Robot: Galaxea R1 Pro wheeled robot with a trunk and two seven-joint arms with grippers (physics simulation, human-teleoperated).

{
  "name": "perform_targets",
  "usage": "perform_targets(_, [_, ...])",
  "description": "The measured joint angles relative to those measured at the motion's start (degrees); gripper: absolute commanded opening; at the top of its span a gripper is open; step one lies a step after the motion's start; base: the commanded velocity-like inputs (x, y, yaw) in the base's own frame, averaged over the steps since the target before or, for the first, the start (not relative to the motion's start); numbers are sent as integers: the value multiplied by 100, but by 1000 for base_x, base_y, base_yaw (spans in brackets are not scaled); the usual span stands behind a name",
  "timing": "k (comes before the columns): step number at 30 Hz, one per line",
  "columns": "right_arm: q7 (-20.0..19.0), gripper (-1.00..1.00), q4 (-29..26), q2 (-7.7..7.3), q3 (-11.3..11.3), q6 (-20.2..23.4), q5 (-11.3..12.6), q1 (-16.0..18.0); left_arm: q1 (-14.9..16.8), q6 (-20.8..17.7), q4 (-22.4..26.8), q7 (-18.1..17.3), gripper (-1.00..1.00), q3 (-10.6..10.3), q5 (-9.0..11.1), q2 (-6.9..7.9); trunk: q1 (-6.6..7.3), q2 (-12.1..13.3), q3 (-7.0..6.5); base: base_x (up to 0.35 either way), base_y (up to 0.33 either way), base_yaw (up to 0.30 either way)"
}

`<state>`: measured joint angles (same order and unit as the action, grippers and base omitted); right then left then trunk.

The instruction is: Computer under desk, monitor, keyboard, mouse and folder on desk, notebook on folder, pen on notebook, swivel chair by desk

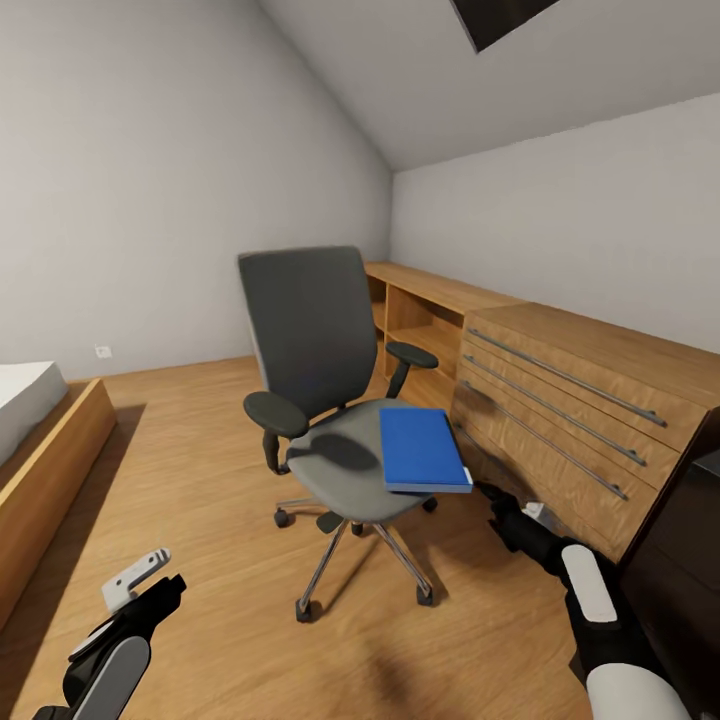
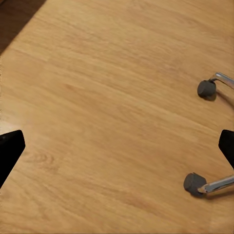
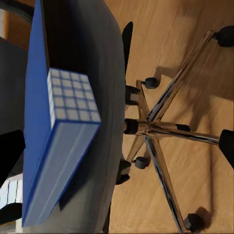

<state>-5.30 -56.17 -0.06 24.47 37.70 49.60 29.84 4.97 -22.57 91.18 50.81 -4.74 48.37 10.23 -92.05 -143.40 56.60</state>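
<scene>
Wood-plank floor (image 1: pixel 200 450) under grey swivel chair (image 1: pixel 310 330), flat blue folder (image 1: pixel 422 448).

The folder (image 1: pixel 424 449) lies on the swivel chair (image 1: pixel 320 400), left of the cabinet (image 1: pixel 560 400).

— Are you reading any words, numbers or brand marks anywhere?

— No, nothing legible is showing. The folder (image 1: pixel 424 448) on the swivel chair (image 1: pixel 318 375) is plain blue, and in the right wrist view its end is showing only a pale grid of squares (image 3: pixel 71 101), no letters.

— Anything on the wall?

— Just a small white wall plate (image 1: pixel 103 351), too small to be showing any marking.
</scene>
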Motion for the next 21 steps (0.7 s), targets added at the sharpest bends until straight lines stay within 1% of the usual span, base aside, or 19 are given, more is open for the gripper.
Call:
perform_targets(1, [-13, 100, 22, -1, -2, 0, 71, 0, 0, 0, -1, 0, 100, 0, -1, 0, 0, 0, 0, 29, 5, 0])
perform_targets(3, [-45, 100, 79, -4, -9, -5, 318, 0, 0, -1, -1, 1, 100, 0, -6, 1, 1, 0, 0, 166, 67, 0])
perform_targets(4, [-52, 100, 89, -4, -10, -7, 367, 0, 0, -1, -1, 1, 100, 0, -8, 0, 2, 0, 0, 196, 79, 0])
perform_targets(8, [-60, 100, 103, -5, -12, -7, 436, 0, 0, -2, -8, 1, 100, 0, -9, 1, 1, 0, 0, 93, 37, 0])
perform_targets(12, [-62, 100, 105, -5, -12, -7, 447, 0, 0, -7, -10, 1, 100, 0, -11, 4, 0, 0, 0, 29, 13, 0])
perform_targets(17, [-69, 100, 111, -5, -12, -8, 450, 0, 0, -7, -10, 2, 100, 0, -17, 1, 2, 0, 0, 162, 86, 0])
perform_targets(21, [-71, 100, 114, -5, -12, -8, 454, 0, 0, -9, -11, 1, 100, 0, -14, 2, 0, 0, 0, 52, 26, 0])
